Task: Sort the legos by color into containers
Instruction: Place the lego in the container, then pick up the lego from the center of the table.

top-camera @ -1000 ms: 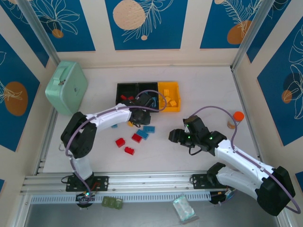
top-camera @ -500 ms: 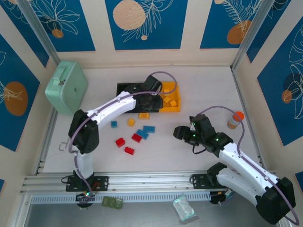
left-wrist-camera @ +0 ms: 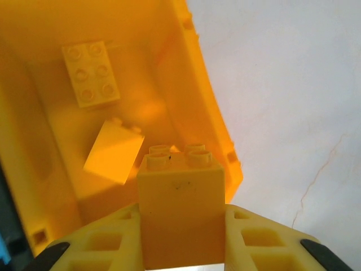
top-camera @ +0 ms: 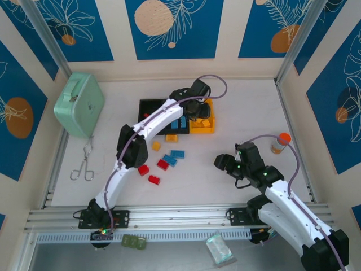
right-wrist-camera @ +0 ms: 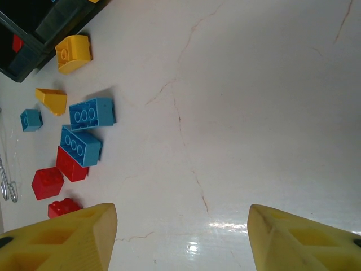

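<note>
Left tool [left-wrist-camera: 181, 243] grips a yellow brick [left-wrist-camera: 180, 197] over the yellow bin [left-wrist-camera: 189, 96]; right tool [right-wrist-camera: 181, 237] hangs partly spread, holding nothing, above the white worktop [right-wrist-camera: 265, 84].

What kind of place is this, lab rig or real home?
Probably an enclosed tabletop robot test cell, not a home: aluminium rail along the near edge, printed wall panels boxing it in, toy legos laid out beside joined sorting containers.
</note>
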You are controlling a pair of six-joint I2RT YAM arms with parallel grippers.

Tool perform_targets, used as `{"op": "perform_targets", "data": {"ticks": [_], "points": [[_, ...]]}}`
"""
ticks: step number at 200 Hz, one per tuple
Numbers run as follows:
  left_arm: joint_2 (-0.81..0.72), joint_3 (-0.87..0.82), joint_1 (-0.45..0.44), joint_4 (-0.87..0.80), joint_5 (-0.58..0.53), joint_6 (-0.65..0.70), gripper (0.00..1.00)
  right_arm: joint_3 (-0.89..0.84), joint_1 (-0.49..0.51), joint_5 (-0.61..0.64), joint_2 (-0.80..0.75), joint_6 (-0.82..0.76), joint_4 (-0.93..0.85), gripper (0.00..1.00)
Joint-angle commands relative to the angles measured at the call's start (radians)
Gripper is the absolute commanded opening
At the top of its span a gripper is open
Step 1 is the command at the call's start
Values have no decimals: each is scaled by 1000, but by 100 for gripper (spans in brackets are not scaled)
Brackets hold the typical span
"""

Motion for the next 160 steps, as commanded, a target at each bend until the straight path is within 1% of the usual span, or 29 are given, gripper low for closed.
{"op": "perform_targets", "data": {"ticks": [1,21,76,93,110,128,160], "points": [[72,111,-2,-38,-11,18,30,-8,-7,-23,-19,6,-26,63],[118,154,2,-17,-22,13,31,-8,-12,-23,-34,5,-42,63],[156,158,22,54,-25,2,34,-25,-39,-31,-94,1,-76,63],[157,165,22,57,-23,3,40,-31,-44,-37,-95,0,-74,63],[146,164,21,51,-23,7,43,-38,-44,-41,-95,6,-62,63],[131,164,20,39,-28,12,52,-43,-46,-47,-93,10,-48,63],[86,158,12,11,-25,18,55,-36,-44,-49,-81,8,-37,63]]}}
